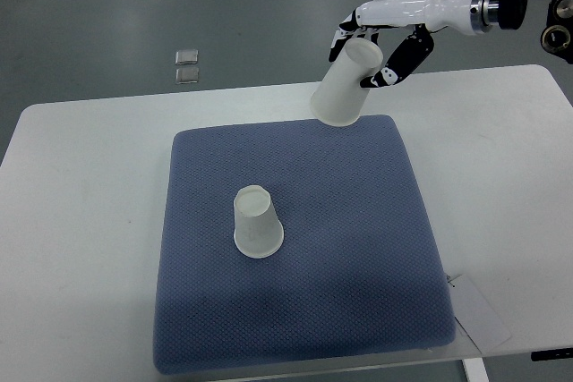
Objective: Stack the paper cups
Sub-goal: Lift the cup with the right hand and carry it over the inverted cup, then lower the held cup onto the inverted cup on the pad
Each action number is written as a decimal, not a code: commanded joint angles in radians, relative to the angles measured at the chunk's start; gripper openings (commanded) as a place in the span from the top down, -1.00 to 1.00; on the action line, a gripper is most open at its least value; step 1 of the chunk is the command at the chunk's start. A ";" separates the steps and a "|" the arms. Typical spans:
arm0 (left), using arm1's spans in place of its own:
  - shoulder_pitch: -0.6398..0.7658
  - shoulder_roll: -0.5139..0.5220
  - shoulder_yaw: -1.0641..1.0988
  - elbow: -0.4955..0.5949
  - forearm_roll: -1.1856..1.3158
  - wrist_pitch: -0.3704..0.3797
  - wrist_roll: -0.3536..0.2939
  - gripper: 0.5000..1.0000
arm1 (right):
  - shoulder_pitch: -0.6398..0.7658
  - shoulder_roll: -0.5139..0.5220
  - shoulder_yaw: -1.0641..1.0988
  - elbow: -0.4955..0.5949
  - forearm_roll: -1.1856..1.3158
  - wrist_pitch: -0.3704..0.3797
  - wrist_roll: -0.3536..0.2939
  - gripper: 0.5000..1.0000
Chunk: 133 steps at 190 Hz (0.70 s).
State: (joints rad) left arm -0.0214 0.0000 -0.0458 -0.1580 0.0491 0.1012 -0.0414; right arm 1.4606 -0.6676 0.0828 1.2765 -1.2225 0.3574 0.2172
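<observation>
- We have the right hand [380, 46] coming in from the right edge, up above the far side of the blue mat [295, 310], with a paper cup [345, 82] in its grip.
- That held cup is tilted, mouth pointing down and toward the left, base up among the fingers, clear of the mat.
- The second cup [257, 223] sits upside down near the middle of the mat, base up, well apart from the one in the air.
- To do this step well, we judge that we need to swing the held cup over the standing one, square it so its mouth faces straight down, then lower it along one line.
- Any leftover tilt and the rim could catch the base below and knock it over, light as these cups look.
- Fingers [349, 26] are curled around the upper end of the held cup, with the dark thumb pressing from the other side: a wrapped pinch, not spread.
- The left hand is nowhere in the picture.
- On the white table [81, 185] nothing else comes into play.
</observation>
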 commanded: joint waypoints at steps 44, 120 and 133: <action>0.000 0.000 0.000 0.000 0.000 0.000 0.000 -1.00 | 0.041 0.144 -0.001 0.023 0.003 0.072 -0.004 1.00; 0.000 0.000 0.000 0.000 0.000 0.000 0.000 -1.00 | 0.043 0.252 -0.003 0.023 -0.005 0.114 -0.004 1.00; 0.000 0.000 0.000 0.000 0.000 0.000 0.000 -1.00 | 0.043 0.261 -0.003 0.023 -0.008 0.114 -0.006 1.00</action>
State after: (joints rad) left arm -0.0215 0.0000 -0.0458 -0.1580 0.0491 0.1012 -0.0414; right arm 1.5042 -0.4194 0.0798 1.2993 -1.2266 0.4708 0.2144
